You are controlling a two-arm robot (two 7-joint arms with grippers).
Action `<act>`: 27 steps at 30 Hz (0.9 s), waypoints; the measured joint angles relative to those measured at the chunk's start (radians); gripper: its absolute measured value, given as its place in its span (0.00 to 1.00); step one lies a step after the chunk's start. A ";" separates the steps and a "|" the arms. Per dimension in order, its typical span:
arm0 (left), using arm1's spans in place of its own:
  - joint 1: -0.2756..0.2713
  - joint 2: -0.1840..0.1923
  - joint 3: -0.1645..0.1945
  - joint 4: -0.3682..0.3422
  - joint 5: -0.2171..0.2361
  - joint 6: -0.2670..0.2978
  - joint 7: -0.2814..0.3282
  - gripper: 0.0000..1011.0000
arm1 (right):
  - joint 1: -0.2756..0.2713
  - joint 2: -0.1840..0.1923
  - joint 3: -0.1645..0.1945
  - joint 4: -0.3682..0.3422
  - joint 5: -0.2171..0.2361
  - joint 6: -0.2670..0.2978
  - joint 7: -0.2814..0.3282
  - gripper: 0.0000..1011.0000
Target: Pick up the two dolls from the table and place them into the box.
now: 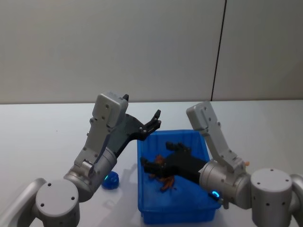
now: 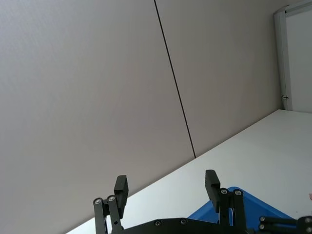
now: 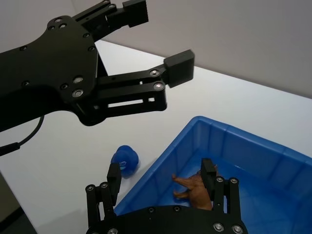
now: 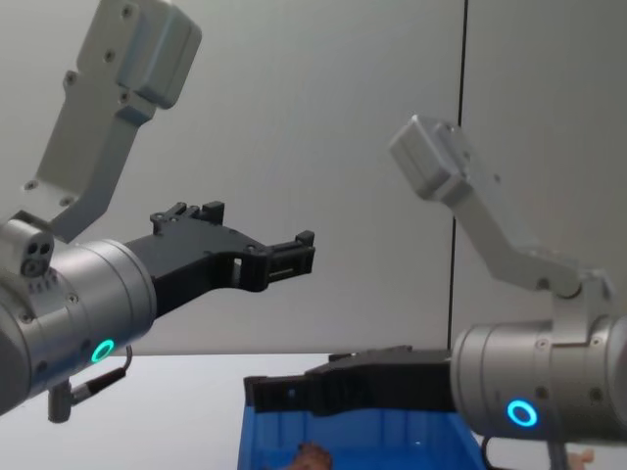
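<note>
Blue plastic sits in the middle of my head view: the box (image 1: pixel 199 215) stands open-topped on the white desk (image 1: pixel 47 142), close in front of the robot and between its two arms. From where I sit, the right claw (image 1: pixel 154 155) reaches in from the right, low over the box's left half. Its fingers are spread apart and empty. On the right wrist camera the brown doll (image 3: pixel 194 187) lies down on the box floor near the left wall. It sits between the spread fingers and is partly hidden behind one of them, and I cannot tell whether that finger touches it. The chest camera shows the same doll as a small brown lump low inside the box (image 4: pixel 343 441), with the right claw (image 4: pixel 274 394) stretched level above it. The left claw (image 1: pixel 151 124) is raised well above the box's far left corner and points forward. It too is released, with both fingers wide apart and nothing between them. That is plain on the left wrist camera, where the pale wall shows through the gap. A small blue rounded object (image 1: pixel 111 181) rests on the desk just beside the outside of the box's left wall, under the left arm.
</note>
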 joint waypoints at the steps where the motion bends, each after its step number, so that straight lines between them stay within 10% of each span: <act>1: 0.000 0.000 0.000 0.000 0.000 0.000 0.000 0.99 | 0.000 0.002 0.001 -0.002 0.000 -0.002 -0.001 0.99; 27: 0.000 0.000 0.000 0.000 0.000 0.000 0.000 0.99 | -0.167 0.196 0.153 -0.249 0.107 -0.108 -0.200 0.99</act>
